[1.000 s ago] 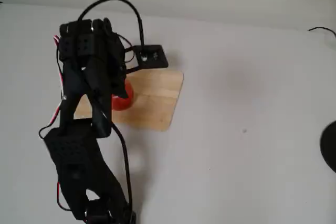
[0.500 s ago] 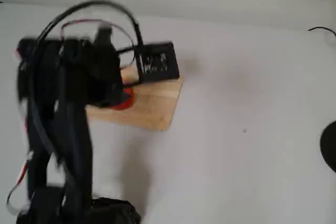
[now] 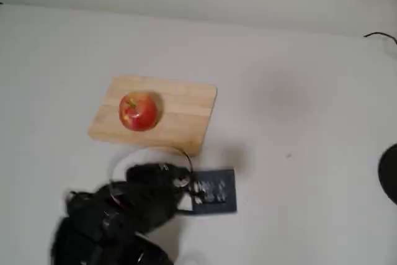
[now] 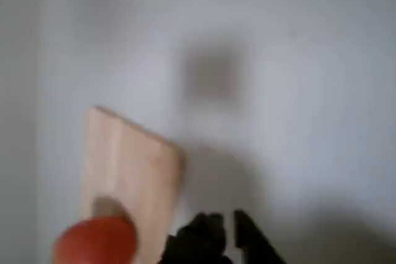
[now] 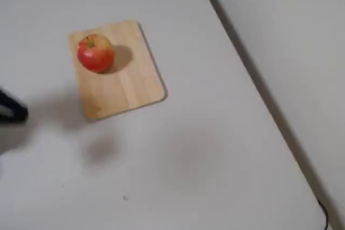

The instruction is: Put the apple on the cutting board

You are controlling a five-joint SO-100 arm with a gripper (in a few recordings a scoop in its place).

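The apple point(image 3: 138, 111) is left on the cutting board point(image 3: 180, 116); the pincer point(image 4: 224, 227), slightly parted and empty, has been withdrawn.

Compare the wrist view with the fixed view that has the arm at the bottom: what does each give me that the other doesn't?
Wrist view alone: the blurred gripper fingertips, off the board's corner. Fixed view alone: the folded black arm, apart from the board, plus the whole cutting board outline and a dark object at the right edge. Both: the apple resting on the board, free of the gripper, on a white table.
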